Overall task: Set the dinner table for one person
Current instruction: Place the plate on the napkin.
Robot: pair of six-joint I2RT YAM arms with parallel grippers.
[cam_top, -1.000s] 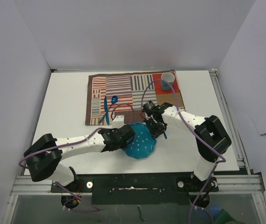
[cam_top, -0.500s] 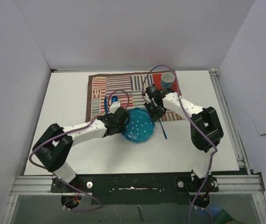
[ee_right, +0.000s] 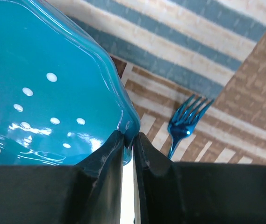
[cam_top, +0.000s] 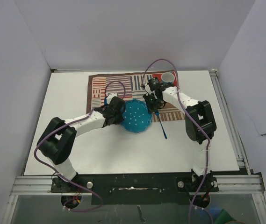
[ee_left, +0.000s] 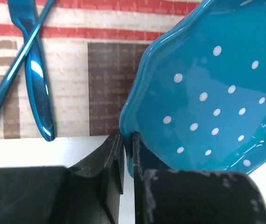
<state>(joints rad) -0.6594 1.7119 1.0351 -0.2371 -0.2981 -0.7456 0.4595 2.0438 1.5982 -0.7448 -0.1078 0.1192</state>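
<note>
The left gripper [ee_left: 127, 140] and the right gripper [ee_right: 129, 140] each clamp an opposite rim of a glossy teal scalloped plate [cam_top: 136, 116] dotted white. Just beyond both lies a striped patchwork cloth mat [cam_top: 100, 86], with a shiny blue fork [ee_right: 182, 123] beside the right gripper. Beneath everything spreads the smooth white rectangular dinner table [cam_top: 67, 93], its long axis running left to right.

Striped mat [cam_top: 100, 86] bears a cup [cam_top: 168, 77] at its far-right corner; crossed blue cutlery [ee_left: 30, 35] at left.
</note>
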